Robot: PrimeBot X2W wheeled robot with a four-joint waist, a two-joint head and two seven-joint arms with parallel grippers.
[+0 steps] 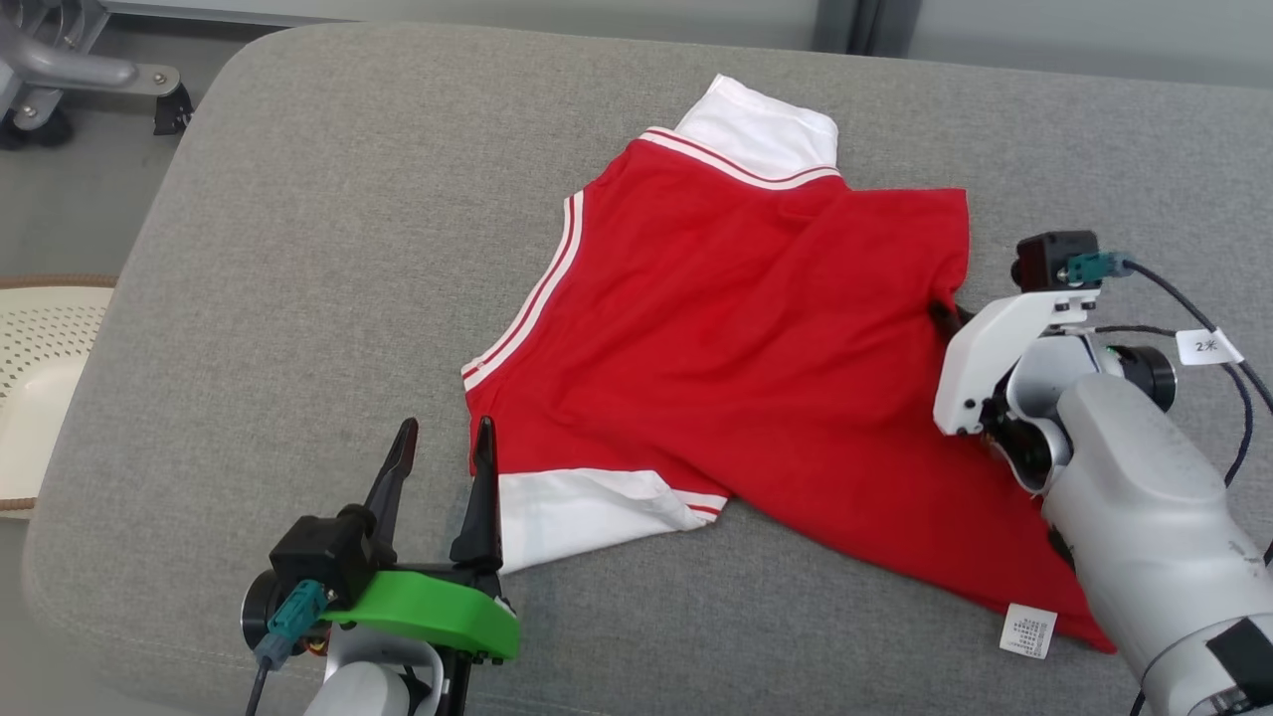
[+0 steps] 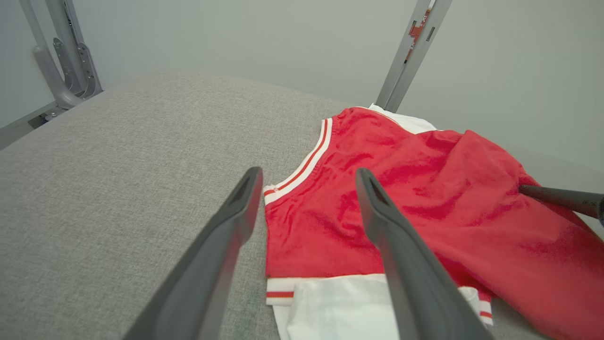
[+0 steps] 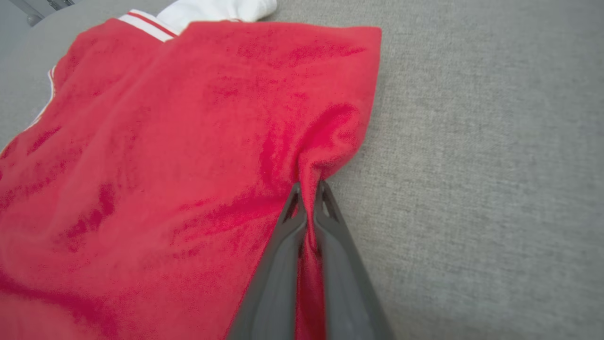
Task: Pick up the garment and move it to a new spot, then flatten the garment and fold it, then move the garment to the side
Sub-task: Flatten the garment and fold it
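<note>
A red garment (image 1: 756,338) with white sleeves and striped trim lies spread on the grey cushion (image 1: 328,249). My right gripper (image 3: 309,189) is shut on a pinched fold of red cloth at the garment's right edge; in the head view its fingers (image 1: 945,316) are mostly hidden behind the white wrist. My left gripper (image 1: 443,433) stands open at the garment's lower left corner, its right finger beside the white sleeve (image 1: 577,512). In the left wrist view the garment (image 2: 424,203) lies ahead and right of the open left gripper (image 2: 309,174).
A white care label (image 1: 1027,630) sticks out at the garment's lower right hem. A perforated cream basket (image 1: 35,368) stands off the cushion's left edge, with a grey metal frame on casters (image 1: 90,75) at the far left. Bare cushion stretches left of the garment.
</note>
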